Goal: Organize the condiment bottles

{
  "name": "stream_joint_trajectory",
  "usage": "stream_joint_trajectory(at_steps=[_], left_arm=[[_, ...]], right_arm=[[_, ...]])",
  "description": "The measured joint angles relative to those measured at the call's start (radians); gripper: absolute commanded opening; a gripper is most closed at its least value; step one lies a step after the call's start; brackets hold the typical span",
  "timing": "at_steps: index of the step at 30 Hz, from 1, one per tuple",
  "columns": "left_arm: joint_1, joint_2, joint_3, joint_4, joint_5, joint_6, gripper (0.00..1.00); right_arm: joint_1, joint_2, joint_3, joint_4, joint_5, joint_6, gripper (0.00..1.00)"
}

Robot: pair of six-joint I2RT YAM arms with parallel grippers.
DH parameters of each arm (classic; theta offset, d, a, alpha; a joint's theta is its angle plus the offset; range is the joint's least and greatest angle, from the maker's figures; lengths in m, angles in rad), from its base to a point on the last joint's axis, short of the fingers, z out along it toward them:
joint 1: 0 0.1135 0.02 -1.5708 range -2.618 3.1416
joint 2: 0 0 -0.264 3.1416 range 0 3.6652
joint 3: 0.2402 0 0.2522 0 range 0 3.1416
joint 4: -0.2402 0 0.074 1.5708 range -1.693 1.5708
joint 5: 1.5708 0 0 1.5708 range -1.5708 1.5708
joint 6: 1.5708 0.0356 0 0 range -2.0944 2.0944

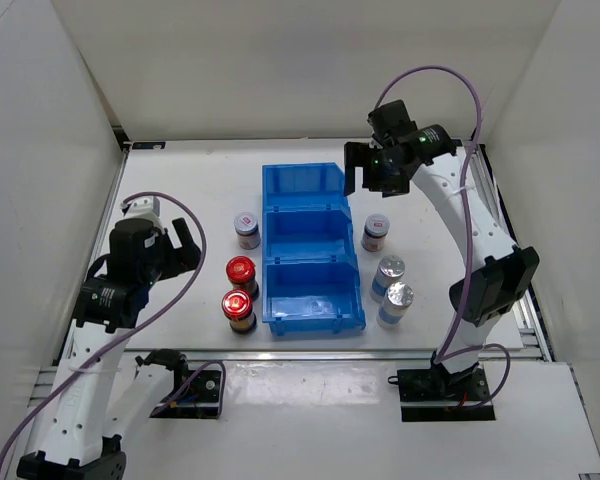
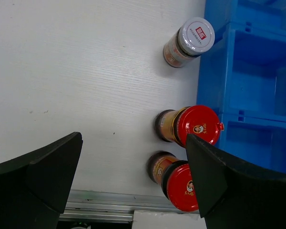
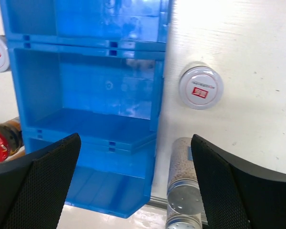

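Two dark bottles with red caps (image 1: 241, 270) (image 1: 238, 309) stand left of the blue bins (image 1: 310, 250); they also show in the left wrist view (image 2: 193, 125) (image 2: 178, 181). A short white-capped bottle (image 1: 247, 229) stands behind them, also in the left wrist view (image 2: 190, 40). Right of the bins stand another short white-capped bottle (image 1: 376, 232) (image 3: 200, 87) and two taller silver-capped bottles (image 1: 388, 276) (image 1: 395, 303), both in the right wrist view (image 3: 183, 191). My left gripper (image 1: 177, 240) (image 2: 133, 181) is open and empty, left of the red-capped bottles. My right gripper (image 1: 372, 170) (image 3: 136, 191) is open and empty, above the bins' far right.
The bins are three open blue compartments in a row, all empty, also in the right wrist view (image 3: 86, 86) and at the left wrist view's right edge (image 2: 248, 71). White walls enclose the table on three sides. A metal rail (image 1: 380, 352) runs along the near edge.
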Motion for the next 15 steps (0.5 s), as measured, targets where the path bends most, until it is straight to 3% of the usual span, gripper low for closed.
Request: stream_joint_trajectory(at_steps=[7, 12, 15], left_arm=[[-0.063, -0.031, -0.014, 0.011, 0.000, 0.000, 1.00], [-0.092, -0.033, -0.023, 0.007, -0.002, 0.007, 1.00], [-0.090, 0.006, 0.016, -0.016, -0.028, -0.009, 1.00]], right_arm=[[-0.018, 0.073, 0.156, -0.078, 0.024, 0.000, 0.99], [-0.090, 0.089, 0.158, -0.132, -0.053, -0.045, 0.99], [-0.102, 0.093, 0.103, -0.138, -0.008, -0.066, 0.99]])
